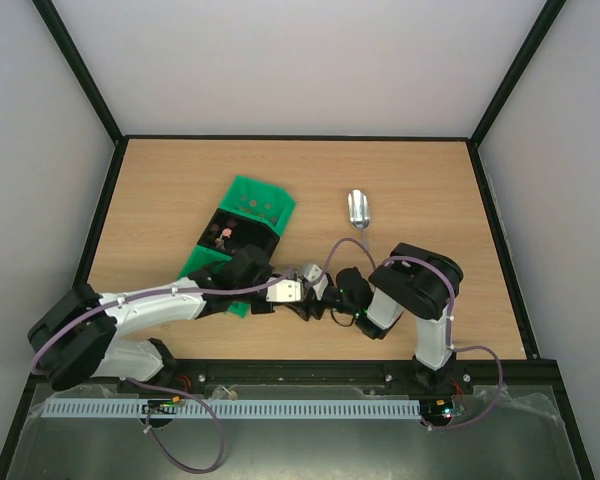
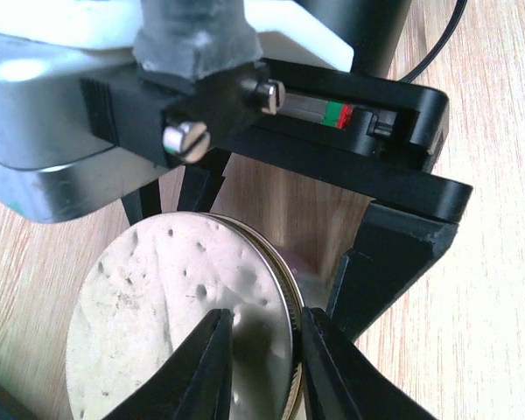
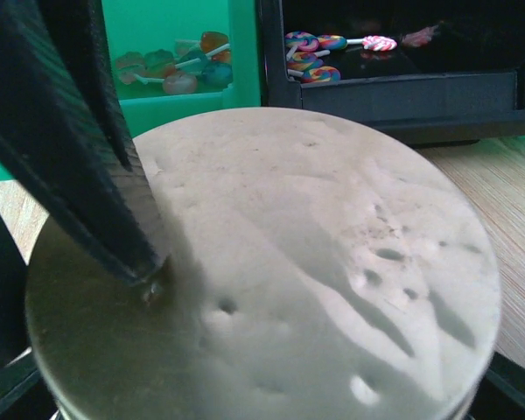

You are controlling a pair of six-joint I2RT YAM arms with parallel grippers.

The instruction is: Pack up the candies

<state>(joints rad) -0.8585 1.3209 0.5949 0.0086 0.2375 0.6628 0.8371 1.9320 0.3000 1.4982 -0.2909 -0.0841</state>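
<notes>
Along the top edge of the right wrist view, the candies (image 3: 311, 52) lie well clear of both arms. A small cluster rests in the black compartment (image 3: 402, 87), and a second lot sits to its left behind the wall of the green tray (image 3: 245, 52). They are tiny and glossy. Some are rainbow swirls on thin sticks, one is striped pink and white, and others are rounded in orange, pink and teal, so they look light and likely to roll or scatter.

Just in front of the tray, the pale, dimpled lid (image 3: 289, 262) fills the lower frame and hides the inside of the jar (image 2: 311, 284). The left claw (image 2: 264, 313) is clamped on the lid's thin rim at the bottom centre of the left wrist view. That narrow hold is the main risk, I judge: a pull or twist could let the rim slip free, or cock the lid so it jams.

The right claw (image 1: 315, 288) stands astride the jar beneath the lid. I cannot tell whether it presses on the glass. If it is loose, the jar may turn with the lid or tip toward the tray.

The scoop (image 1: 358, 208) lies apart on the table (image 1: 430, 200), above centre in the top view.
</notes>
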